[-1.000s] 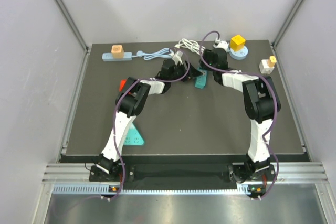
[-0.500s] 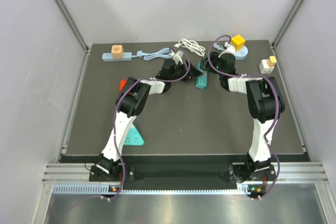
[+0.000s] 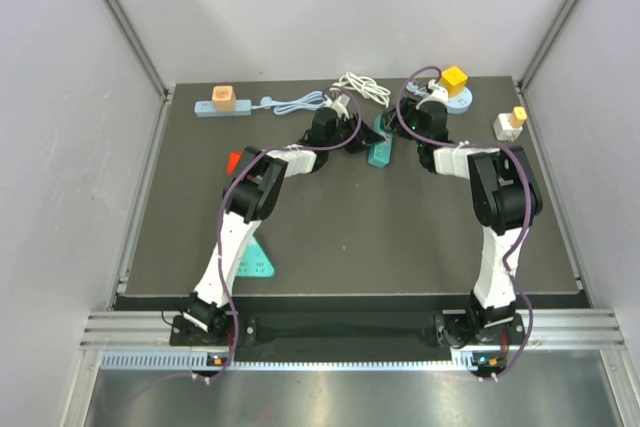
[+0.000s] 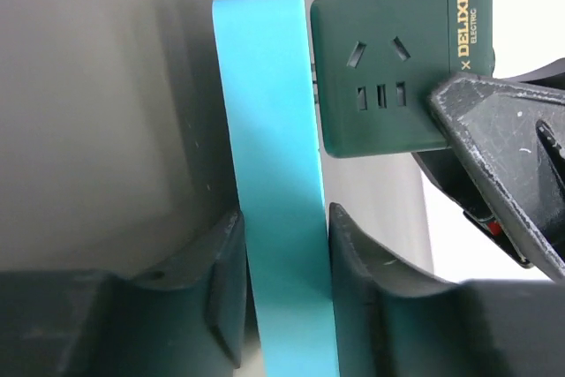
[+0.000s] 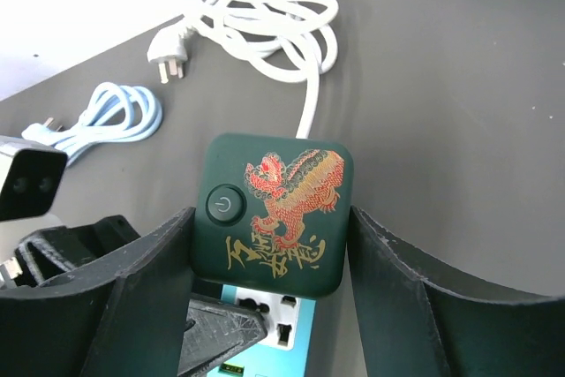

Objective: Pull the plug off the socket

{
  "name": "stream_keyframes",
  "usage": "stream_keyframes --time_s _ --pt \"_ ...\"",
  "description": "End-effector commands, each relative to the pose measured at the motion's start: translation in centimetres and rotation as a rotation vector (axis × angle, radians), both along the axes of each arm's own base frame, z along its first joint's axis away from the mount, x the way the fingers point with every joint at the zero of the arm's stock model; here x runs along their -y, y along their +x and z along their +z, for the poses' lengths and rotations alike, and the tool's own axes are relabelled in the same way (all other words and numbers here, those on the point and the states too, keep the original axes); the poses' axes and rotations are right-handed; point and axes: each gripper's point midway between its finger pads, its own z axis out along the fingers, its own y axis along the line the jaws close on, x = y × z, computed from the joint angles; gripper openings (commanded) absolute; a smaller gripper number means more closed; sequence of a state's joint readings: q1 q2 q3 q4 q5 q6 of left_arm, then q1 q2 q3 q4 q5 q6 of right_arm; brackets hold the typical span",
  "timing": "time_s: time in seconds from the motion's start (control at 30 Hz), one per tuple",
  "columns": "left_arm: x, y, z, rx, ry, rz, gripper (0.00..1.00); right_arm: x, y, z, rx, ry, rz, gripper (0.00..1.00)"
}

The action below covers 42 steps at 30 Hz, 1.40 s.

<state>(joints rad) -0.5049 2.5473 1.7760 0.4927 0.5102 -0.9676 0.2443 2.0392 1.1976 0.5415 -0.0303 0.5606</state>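
Note:
A teal power strip (image 3: 381, 153) lies at the back middle of the dark table (image 3: 350, 227). A dark green cube plug with a red and gold dragon (image 5: 274, 214) sits in the strip's socket. In the left wrist view the cube (image 4: 388, 64) stands against the strip (image 4: 269, 130) with a thin gap between them. My left gripper (image 4: 281, 231) is shut on the strip's sides, and it also shows in the top view (image 3: 360, 139). My right gripper (image 5: 269, 236), which also shows in the top view (image 3: 398, 130), is shut on the cube, one finger on each side.
The strip's white cable (image 5: 265, 24) coils behind it. A light blue strip with an orange cube (image 3: 222, 102) and its cable (image 3: 300, 102) lie back left. A yellow cube on a blue base (image 3: 453, 87) and a white adapter (image 3: 510, 125) stand back right. A teal piece (image 3: 255, 262) lies front left.
My right gripper has turned a little at the cube plug, and then held still. The white cable has shifted a little. My left gripper has barely moved.

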Motion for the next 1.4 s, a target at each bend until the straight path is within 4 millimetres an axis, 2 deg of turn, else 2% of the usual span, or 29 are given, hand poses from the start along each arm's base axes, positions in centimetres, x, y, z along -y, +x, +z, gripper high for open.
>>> stream_keyframes --time_s 0.0,0.07,0.1,0.2,0.23,0.27,0.4,0.57,0.67,0.83,1.1,1.27,1.33,1.37 --pt "-1.0 -1.5 -6.7 -0.037 0.215 -0.01 0.03 -1.5 -1.2 -1.0 -0.052 -0.02 0.038 0.14" --pt "-1.2 -1.4 -6.9 -0.036 0.227 0.009 0.0 -1.3 -1.3 -1.1 -0.06 -0.033 0.032 0.23" --pt "-1.3 -1.4 -6.8 -0.035 0.23 0.013 0.0 -1.2 -1.2 -1.1 -0.062 -0.037 0.028 0.32" --pt "-1.6 -1.3 -6.9 -0.035 0.244 0.039 0.0 -1.2 -1.1 -1.1 -0.071 -0.051 0.027 0.44" --pt "-1.6 -1.4 -7.0 -0.034 0.251 0.044 0.0 -1.1 -1.1 -1.1 -0.073 -0.053 0.024 0.46" --pt "-1.8 -1.1 -6.9 -0.03 0.259 0.062 0.0 -1.1 -1.1 -1.1 -0.077 -0.062 0.027 0.53" --pt "-1.9 -1.2 -7.1 -0.026 0.283 0.084 0.0 -1.4 -1.2 -1.1 -0.083 -0.079 0.034 0.69" --pt "-1.8 -1.2 -7.2 -0.024 0.303 0.092 0.0 -1.8 -1.0 -1.4 -0.093 -0.094 0.045 0.8" --pt "-1.8 -1.3 -7.3 -0.028 0.304 0.094 0.0 -1.9 -1.0 -1.4 -0.092 -0.096 0.048 0.81" --pt "-2.0 -1.2 -7.4 -0.034 0.31 0.104 0.0 -1.2 -0.5 -1.1 -0.084 -0.12 0.007 0.78" --pt "-2.2 -1.3 -7.6 -0.039 0.32 0.116 0.0 -0.1 0.7 0.6 -0.046 -0.147 -0.043 0.77" --pt "-2.3 -1.1 -7.7 -0.041 0.324 0.121 0.0 -0.5 1.2 0.2 -0.061 -0.138 -0.034 0.68" --pt "-2.3 -1.2 -7.7 -0.042 0.325 0.121 0.0 -0.3 1.3 0.1 -0.061 -0.133 -0.039 0.6" --pt "-2.4 -1.1 -7.8 -0.044 0.326 0.124 0.0 -0.2 1.3 0.0 -0.064 -0.133 -0.038 0.52"
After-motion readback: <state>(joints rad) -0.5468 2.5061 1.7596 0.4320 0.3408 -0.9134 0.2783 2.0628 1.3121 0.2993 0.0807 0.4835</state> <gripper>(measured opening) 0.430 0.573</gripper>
